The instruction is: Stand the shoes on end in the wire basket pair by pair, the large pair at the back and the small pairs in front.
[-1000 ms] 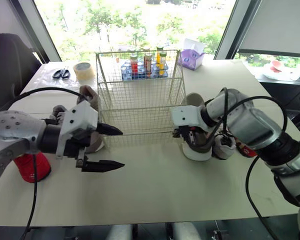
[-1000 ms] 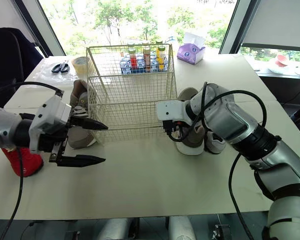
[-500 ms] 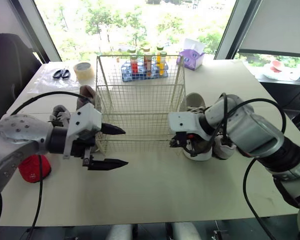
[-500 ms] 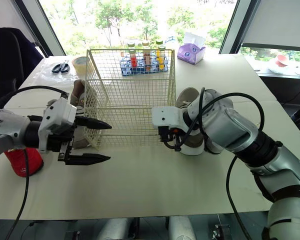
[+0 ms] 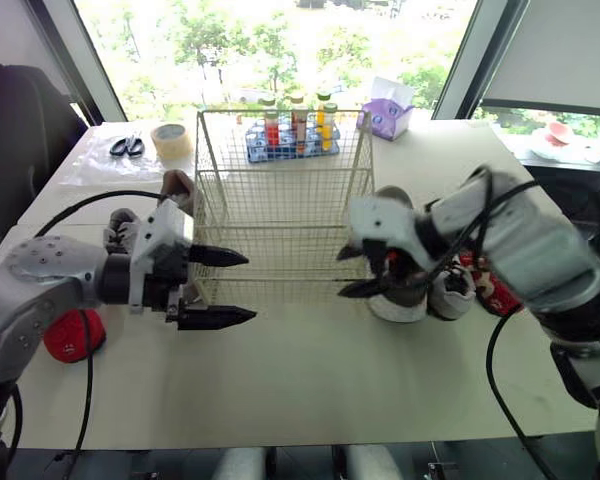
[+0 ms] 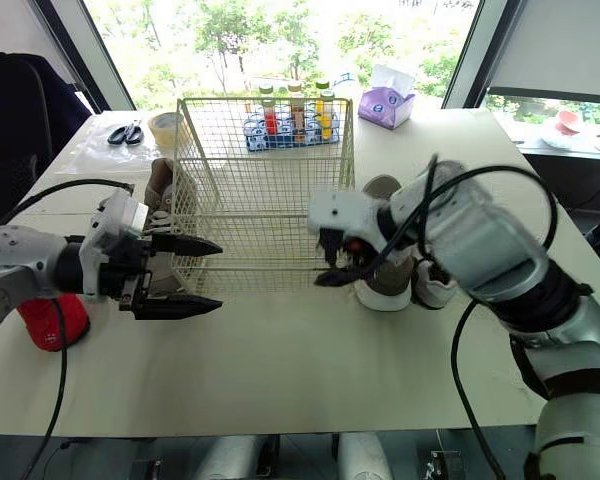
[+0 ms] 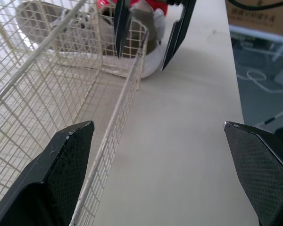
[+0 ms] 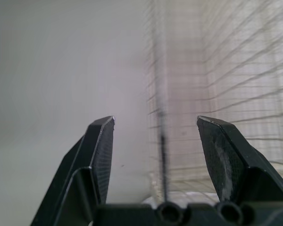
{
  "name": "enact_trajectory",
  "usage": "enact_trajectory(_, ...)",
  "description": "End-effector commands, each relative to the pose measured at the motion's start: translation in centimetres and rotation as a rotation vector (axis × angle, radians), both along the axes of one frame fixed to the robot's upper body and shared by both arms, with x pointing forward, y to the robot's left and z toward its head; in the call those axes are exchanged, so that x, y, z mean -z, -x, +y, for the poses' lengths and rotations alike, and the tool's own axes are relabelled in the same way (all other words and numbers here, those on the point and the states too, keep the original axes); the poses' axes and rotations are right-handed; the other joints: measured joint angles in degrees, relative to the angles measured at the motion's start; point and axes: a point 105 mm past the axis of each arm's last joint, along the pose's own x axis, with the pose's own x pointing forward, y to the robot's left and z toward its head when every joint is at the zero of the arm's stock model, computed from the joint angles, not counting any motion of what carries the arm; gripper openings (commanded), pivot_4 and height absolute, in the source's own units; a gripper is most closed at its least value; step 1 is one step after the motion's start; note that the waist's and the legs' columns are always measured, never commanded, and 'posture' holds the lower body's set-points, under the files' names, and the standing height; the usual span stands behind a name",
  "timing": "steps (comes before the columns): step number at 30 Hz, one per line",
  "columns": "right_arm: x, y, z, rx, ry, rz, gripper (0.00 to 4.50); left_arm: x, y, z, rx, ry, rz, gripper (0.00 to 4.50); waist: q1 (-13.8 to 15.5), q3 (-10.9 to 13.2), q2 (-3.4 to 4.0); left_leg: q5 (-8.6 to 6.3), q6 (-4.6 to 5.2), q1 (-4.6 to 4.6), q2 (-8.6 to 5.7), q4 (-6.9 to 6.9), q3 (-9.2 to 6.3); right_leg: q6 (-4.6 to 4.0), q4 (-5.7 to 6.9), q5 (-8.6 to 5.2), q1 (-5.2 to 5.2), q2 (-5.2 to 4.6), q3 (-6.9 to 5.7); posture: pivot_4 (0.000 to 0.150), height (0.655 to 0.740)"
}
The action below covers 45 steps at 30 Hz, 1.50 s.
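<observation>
The table (image 5: pixel 310 380) holds the wire basket (image 5: pixel 280 240), which has no shoes in it; a grey shoe (image 5: pixel 400 300) lies just right of it, a brown shoe (image 5: pixel 177 188) against its left side, and a small red shoe (image 5: pixel 68 335) sits further left. The left gripper (image 5: pixel 248 287) gapes wide and the right gripper (image 5: pixel 342 273) is part open, both holding nothing, each by a front corner of the basket; the right one probably should turn to the grey shoe, grip it mid-body and lift it clear of the rim. No writing is readable.

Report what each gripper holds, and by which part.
Nothing is held. The left gripper and the right gripper are both open and empty at the wire basket.
</observation>
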Motion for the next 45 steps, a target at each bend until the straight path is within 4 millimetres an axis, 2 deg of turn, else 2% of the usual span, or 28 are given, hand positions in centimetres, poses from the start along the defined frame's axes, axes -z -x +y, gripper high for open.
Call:
enact_trajectory(1,-6.1,0.2,-0.6,0.099,-0.285,-0.116,3.02,-2.1,-0.2,0.0,-0.025,0.173,0.016,4.5,0.0,0.0,-0.01,0.0,0.0,0.0,0.0,0.0,0.0,0.0,0.0,0.0,0.0,-0.02,0.0,0.15,0.74)
enact_trajectory(2,-7.2,0.1,-0.9,0.128,-0.366,-0.134,3.02,-2.3,-0.3,0.2,-0.045,0.22,0.039,4.5,0.0,0.0,-0.03,0.0,0.0,0.0,0.0,0.0,-0.01,0.0,0.0,0.0,0.0,-0.07,0.0,0.15,0.74)
enact_trajectory(3,-8.7,-0.4,-2.0,0.182,-0.492,-0.231,3.02,-2.5,-0.9,0.4,-0.096,0.28,0.057,4.5,0.0,0.0,-0.06,0.0,0.0,0.01,0.0,0.0,-0.05,0.0,0.01,0.0,0.02,-0.1,0.0,0.15,0.74)
enact_trajectory(4,-10.4,-0.8,-3.7,0.254,-0.65,-0.351,3.02,-2.7,-0.9,0.5,-0.117,0.337,0.083,4.5,0.1,-0.1,-0.13,0.0,0.0,0.01,0.01,-0.01,-0.1,0.0,0.01,0.01,0.02,-0.11,-0.01,0.15,0.74)
enact_trajectory(5,-11.1,-1.2,-6.3,0.382,-0.778,-0.431,3.02,-2.6,-0.6,0.3,-0.123,0.384,0.114,4.5,0.1,-0.1,-0.19,0.0,0.0,0.01,0.01,-0.01,-0.14,0.0,0.02,0.01,0.03,-0.12,-0.01,0.15,0.74)
enact_trajectory(7,-9.7,-0.7,-9.9,0.538,-0.904,-0.475,3.58,-2.0,0.3,-0.5,-0.124,0.439,0.186,4.5,0.6,-0.2,-0.25,0.0,-0.02,-0.02,0.0,-0.02,-0.24,0.01,0.0,0.01,0.06,-0.13,-0.03,0.15,0.74)
enact_trajectory(8,-8.6,-0.4,-10.8,0.588,-0.92,-0.485,3.88,-1.5,0.8,-0.9,-0.124,0.446,0.218,4.5,1.0,-0.2,-0.3,0.0,-0.03,-0.04,-0.05,-0.02,-0.28,0.01,0.0,0.02,0.07,-0.2,-0.02,0.15,0.74)
enact_trajectory(9,-7.3,-0.1,-11.4,0.641,-0.935,-0.502,4.38,-1.0,1.1,-1.0,-0.136,0.467,0.257,4.5,1.2,-0.2,-0.28,-0.01,-0.02,-0.05,-0.07,0.0,-0.25,0.02,0.0,0.02,0.06,-0.24,0.0,0.15,0.74)
enact_trajectory(11,-3.8,0.6,-12.6,0.786,-0.945,-0.478,4.45,0.8,1.8,-1.1,-0.184,0.473,0.33,4.5,1.3,-0.3,-0.18,-0.01,-0.02,-0.1,-0.11,-0.04,-0.18,0.02,0.0,0.02,-0.05,-0.29,0.08,0.15,0.74)
enact_trajectory(12,-1.9,1.3,-12.8,0.829,-0.93,-0.461,4.45,1.6,2.2,-1.1,-0.213,0.463,0.348,4.5,1.2,-0.3,-0.12,0.0,-0.03,-0.09,-0.09,-0.06,-0.18,0.02,0.02,0.02,-0.06,-0.27,0.09,0.15,0.74)
enact_trajectory(15,1.3,2.7,-13.1,0.927,-0.908,-0.461,4.45,3.3,3.0,-1.0,-0.293,0.417,0.334,4.5,0.9,-0.2,0.19,0.05,-0.12,-0.04,-0.04,-0.21,-0.15,-0.02,0.08,0.0,-0.12,-0.2,0.13,0.15,0.74)
enact_trajectory(17,2.7,3.3,-13.0,0.973,-0.903,-0.462,4.45,3.7,3.6,-1.1,-0.334,0.407,0.308,4.5,0.7,-0.3,0.28,0.11,-0.21,0.06,-0.03,-0.21,-0.09,-0.1,0.14,0.04,-0.08,-0.16,0.17,0.15,0.74)
enact_trajectory(20,4.3,4.1,-11.2,0.951,-0.912,-0.402,4.45,5.4,4.3,-1.0,-0.408,0.337,0.295,4.5,0.1,-0.3,0.32,0.1,-0.21,0.8,0.06,-0.22,-0.06,-0.58,-0.02,-0.26,0.72,-0.1,0.15,0.15,0.74)
enact_trajectory(24,6.2,4.9,-9.2,0.933,-0.912,-0.329,4.45,6.7,5.5,-1.1,-0.478,0.318,0.281,4.5,-0.1,-0.3,0.34,0.07,-0.19,1.03,0.11,-0.23,-0.1,-0.62,-0.15,-0.41,1.04,-0.08,0.1,0.15,0.74)
enact_trajectory(28,8.3,3.9,-8.5,0.947,-0.861,-0.321,4.45,7.1,5.6,-2.1,-0.477,0.312,0.234,4.5,0.1,-0.3,0.29,0.05,-0.16,0.99,0.08,-0.23,-0.09,-0.62,-0.21,-0.44,1.05,-0.12,0.09,0.15,0.74)
enact_trajectory(33,9.3,2.3,-8.0,0.928,-0.852,-0.336,4.45,7.0,5.6,-2.6,-0.421,0.263,0.191,4.5,-0.1,-0.3,0.29,0.05,-0.17,0.99,0.09,-0.23,-0.1,-0.62,-0.21,-0.45,1.04,-0.11,0.07,0.15,0.74)
enact_trajectory(36,10.4,0.5,-9.3,0.997,-0.799,-0.366,4.45,7.2,5.7,-2.5,-0.392,0.225,0.197,4.5,-0.3,-0.3,0.26,0.05,-0.17,0.94,0.09,-0.28,-0.09,-0.63,-0.21,-0.48,0.96,-0.09,0.05,0.15,0.74)
enact_trajectory(39,10.7,-0.6,-9.2,1.006,-0.793,-0.361,4.45,6.9,5.2,-2.6,-0.385,0.215,0.184,4.5,-0.1,-0.3,0.29,0.05,-0.16,0.94,0.09,-0.28,-0.1,-0.63,-0.19,-0.48,0.95,-0.08,0.04,0.15,0.74)
enact_trajectory(41,11.5,-1.1,-9.1,1.023,-0.745,-0.337,4.45,6.5,4.7,-2.8,-0.383,0.22,0.178,4.5,0.0,-0.3,0.27,0.06,-0.15,0.93,0.09,-0.27,-0.12,-0.63,-0.18,-0.48,0.97,-0.08,0.03,0.15,0.74)
enact_trajectory(43,13.4,-1.3,-9.1,1.044,-0.661,-0.278,3.95,6.2,4.1,-3.0,-0.381,0.215,0.165,4.5,0.0,-0.3,0.24,0.06,-0.15,0.94,0.08,-0.24,-0.14,-0.64,-0.19,-0.48,1.0,-0.07,0.01,0.15,0.74)
enact_trajectory(45,14.6,-1.3,-9.4,1.055,-0.591,-0.249,3.23,5.8,3.4,-3.0,-0.381,0.212,0.155,4.5,-0.1,-0.4,0.11,0.06,-0.15,1.0,0.08,-0.24,-0.14,-0.63,-0.2,-0.48,1.06,-0.07,0.0,0.15,0.74)
